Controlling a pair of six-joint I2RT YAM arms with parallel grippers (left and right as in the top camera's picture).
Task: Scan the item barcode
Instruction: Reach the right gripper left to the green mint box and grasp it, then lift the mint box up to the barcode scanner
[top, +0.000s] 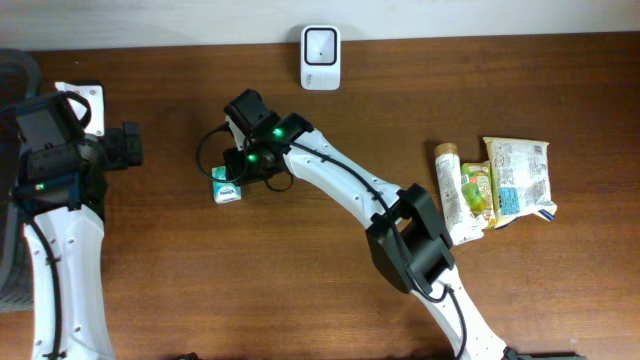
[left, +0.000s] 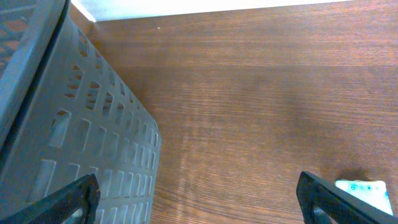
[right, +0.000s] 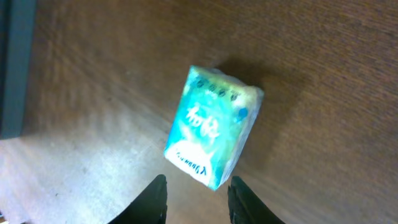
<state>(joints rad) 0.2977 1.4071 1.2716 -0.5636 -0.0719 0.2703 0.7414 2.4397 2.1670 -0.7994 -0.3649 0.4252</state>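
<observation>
Right fingers hang slightly parted over the teal packet, gripping nothing, so it lies loose on the desk near the scanner; your left fingers gape wide, empty.

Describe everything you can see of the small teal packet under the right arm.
The teal packet is a small, soft-looking block in glossy wrap, teal and white with white lettering, blurred beyond reading. No barcode shows. It lies on the wooden table, skewed to its edges, under the right gripper, whose parted fingers flank one corner; contact cannot be told.
</observation>
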